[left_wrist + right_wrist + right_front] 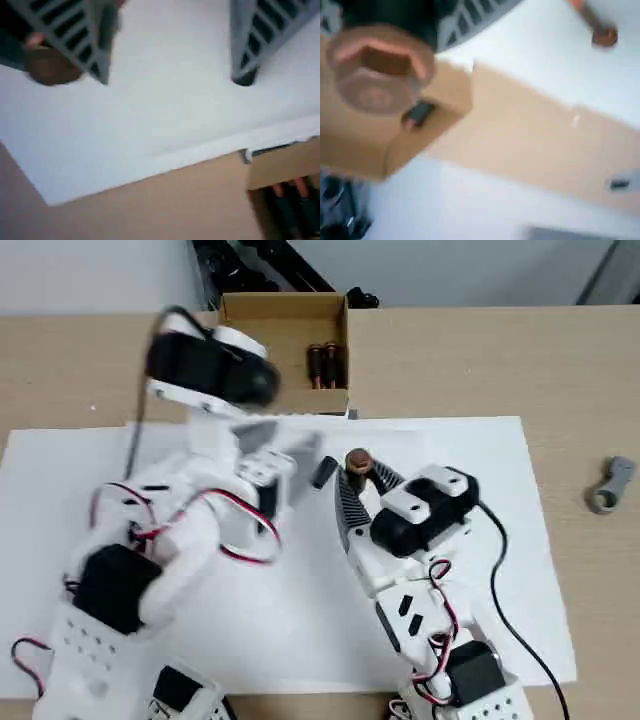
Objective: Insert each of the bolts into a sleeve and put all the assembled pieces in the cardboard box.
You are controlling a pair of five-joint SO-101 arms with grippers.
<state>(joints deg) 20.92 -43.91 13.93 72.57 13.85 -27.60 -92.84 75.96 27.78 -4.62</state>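
Note:
My right gripper (362, 475) is shut on a copper-headed bolt (357, 460) and holds it over the white sheet, just in front of the cardboard box (240, 312). In the right wrist view the bolt's hex head (380, 70) is close, with something black above it. My left gripper (172, 75) stands open beside it with nothing between its fingers; the brown bolt (47, 67) sits just outside one finger (85, 35). Two assembled pieces (322, 365) lie in the box by its right wall.
A white paper sheet (300, 600) covers the wooden table. A grey part (610, 485) lies on bare wood at the far right. A blurred orange-brown piece (592, 22) rests on the paper. Both arms' bodies crowd the near half of the sheet.

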